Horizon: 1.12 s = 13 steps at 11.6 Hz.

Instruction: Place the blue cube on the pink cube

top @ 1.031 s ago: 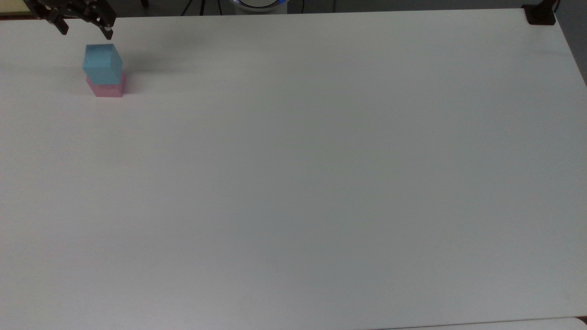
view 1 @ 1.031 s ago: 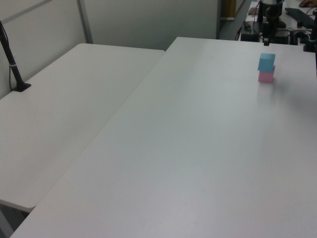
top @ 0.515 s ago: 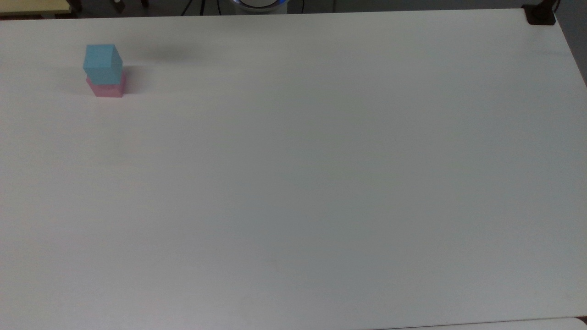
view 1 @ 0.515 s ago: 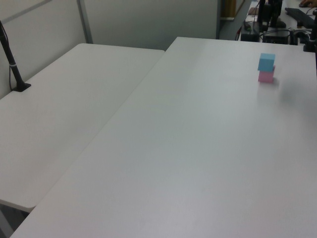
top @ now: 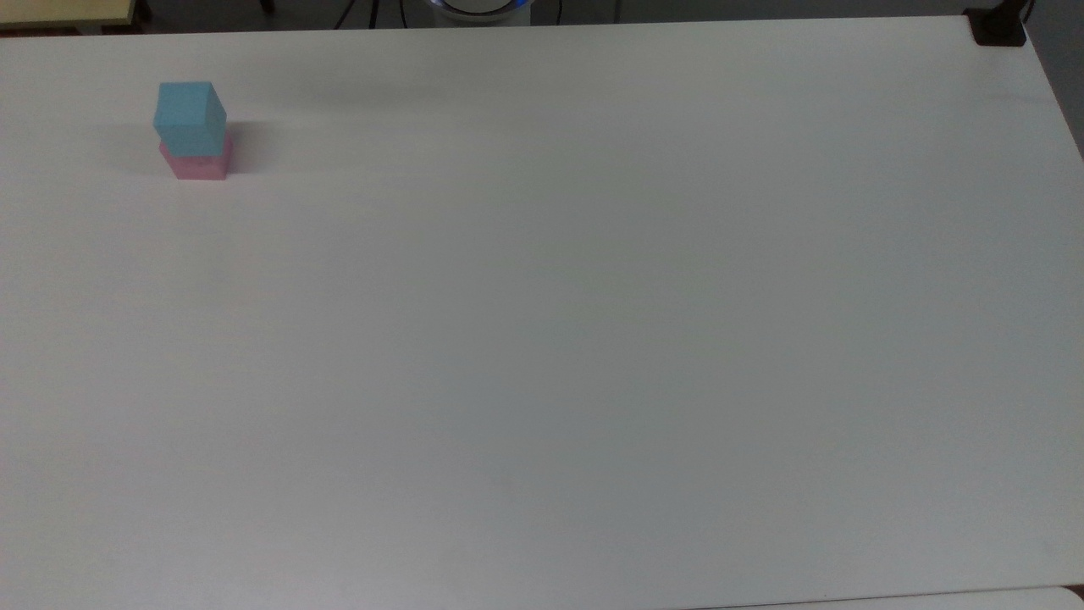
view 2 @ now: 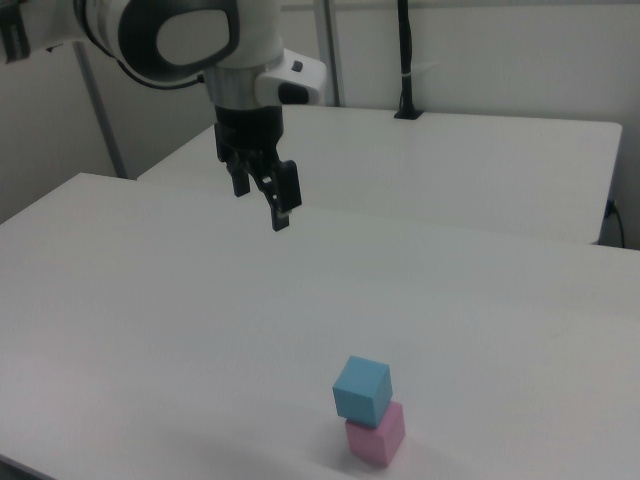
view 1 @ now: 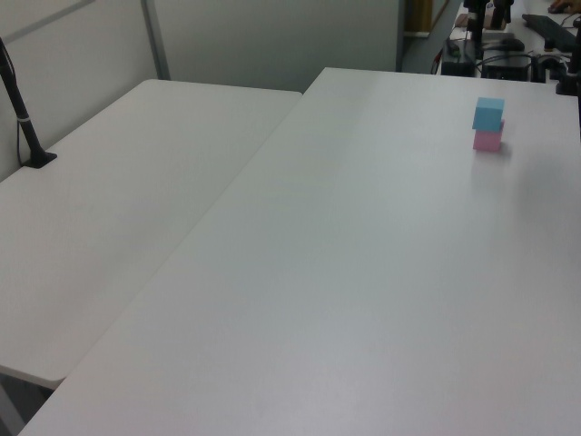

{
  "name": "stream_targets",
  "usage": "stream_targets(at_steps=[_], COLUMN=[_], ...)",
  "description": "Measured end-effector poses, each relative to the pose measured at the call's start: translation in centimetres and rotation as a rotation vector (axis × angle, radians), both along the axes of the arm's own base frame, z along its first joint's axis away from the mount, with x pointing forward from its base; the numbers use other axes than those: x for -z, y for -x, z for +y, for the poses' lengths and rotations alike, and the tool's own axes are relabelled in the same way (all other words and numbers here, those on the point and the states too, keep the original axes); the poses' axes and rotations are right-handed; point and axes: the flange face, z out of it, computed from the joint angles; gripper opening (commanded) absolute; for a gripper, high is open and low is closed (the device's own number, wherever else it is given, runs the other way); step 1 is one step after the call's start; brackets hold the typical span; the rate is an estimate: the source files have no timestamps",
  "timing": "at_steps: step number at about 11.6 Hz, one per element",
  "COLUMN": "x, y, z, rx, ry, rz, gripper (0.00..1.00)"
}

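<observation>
Cubes, two in all: one blue cube (top: 190, 114) stands on one pink cube (top: 200, 163), twisted slightly out of line with it, near the far left corner of my table (top: 593, 339) in the top view. My one hand (view 2: 262, 200) hangs high above the table in the right view, well apart from the stack, fingers (view 2: 281, 205) spread and holding nothing. A second ago it hovered just beside the stack in the top view; the cubes have not shifted since.
</observation>
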Motion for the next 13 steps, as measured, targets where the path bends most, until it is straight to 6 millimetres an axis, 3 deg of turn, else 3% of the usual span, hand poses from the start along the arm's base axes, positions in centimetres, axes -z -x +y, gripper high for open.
stream_targets(at_steps=[3, 7, 13], x=[-0.5, 0.5, 0.6], y=[-1.2, -2.9, -3.6], z=[3.0, 5.1, 6.0], rx=[-0.060, -0.138, -0.190], ry=[0.083, 0.191, 0.201], rz=[0.018, 0.038, 0.029], gripper=[1.00, 1.00, 1.00])
